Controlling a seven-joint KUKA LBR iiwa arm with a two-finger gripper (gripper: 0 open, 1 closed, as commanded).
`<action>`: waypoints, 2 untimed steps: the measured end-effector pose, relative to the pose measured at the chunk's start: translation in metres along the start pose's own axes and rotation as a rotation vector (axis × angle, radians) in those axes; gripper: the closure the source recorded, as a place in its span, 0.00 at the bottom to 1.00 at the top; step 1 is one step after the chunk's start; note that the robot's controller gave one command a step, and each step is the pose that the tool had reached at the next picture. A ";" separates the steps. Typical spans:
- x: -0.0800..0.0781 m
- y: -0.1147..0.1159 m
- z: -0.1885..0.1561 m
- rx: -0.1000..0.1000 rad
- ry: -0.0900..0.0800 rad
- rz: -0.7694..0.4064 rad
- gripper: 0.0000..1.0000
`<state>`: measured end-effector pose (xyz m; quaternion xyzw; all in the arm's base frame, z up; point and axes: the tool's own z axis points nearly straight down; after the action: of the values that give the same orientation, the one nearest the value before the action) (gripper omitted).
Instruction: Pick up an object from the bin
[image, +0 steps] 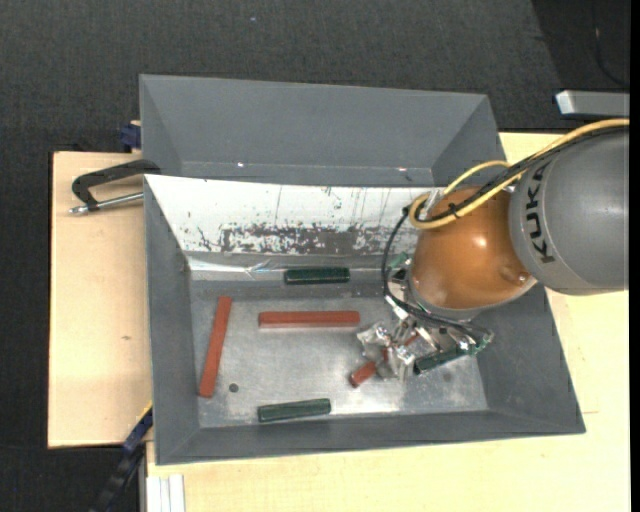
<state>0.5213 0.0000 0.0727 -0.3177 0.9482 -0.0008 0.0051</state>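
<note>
I find the short red stick (361, 376) flat on the floor of the bin (166, 330), right of centre and nearer the front wall than the back. Its long axis runs on a diagonal. The lower-left end points toward the front wall and lies free, while the upper-right end runs up to the gripper (392, 347) and is lost under its metal parts. The gripper is down at floor level over that end. I cannot tell whether it is open or closed, nor whether the stick is clamped. Just to the right of the gripper, a dark green stick (445, 357) lies partly covered and is tilted much the same way. Above both sits the orange cover (465, 265) with its cables, on the grey arm (575, 215) reaching in from the right. Left of the gripper a long red stick (308, 320) lies crosswise, near but apart from the short one. A green stick at the back (317, 275) lies along the back wall. A green stick at the front (293, 410) lies along the front wall. An upright red stick (214, 346) lies near the left wall, running front to back and leaning slightly.
</note>
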 end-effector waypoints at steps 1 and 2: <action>0.007 -0.012 0.000 -0.004 0.000 0.053 1.00; 0.011 -0.017 -0.040 -0.009 0.009 -0.084 1.00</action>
<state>0.5225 -0.0201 0.1132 -0.3572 0.9340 0.0017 -0.0005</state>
